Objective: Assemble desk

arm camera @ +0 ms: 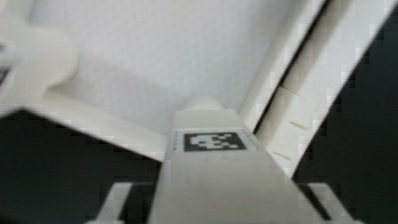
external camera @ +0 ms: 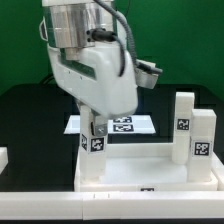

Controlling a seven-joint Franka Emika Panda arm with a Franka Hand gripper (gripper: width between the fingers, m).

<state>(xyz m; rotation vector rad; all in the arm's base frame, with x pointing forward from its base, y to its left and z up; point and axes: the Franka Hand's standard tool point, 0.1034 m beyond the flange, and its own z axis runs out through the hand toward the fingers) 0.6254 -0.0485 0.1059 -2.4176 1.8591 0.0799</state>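
1. Desk panel (external camera: 140, 165): lies flat on the black table (external camera: 25, 110), two legs (external camera: 203, 135) upright at the exterior view's right.
2. Gripper (external camera: 94, 130): closed on a third leg (arm camera: 217, 165), held over the panel's near corner.
3. Handling: parts look light, rigid, smooth, probably slippery; grip a leg across flat sides.
4. Marker board (external camera: 130, 125): behind the panel; green backdrop (external camera: 20, 50).
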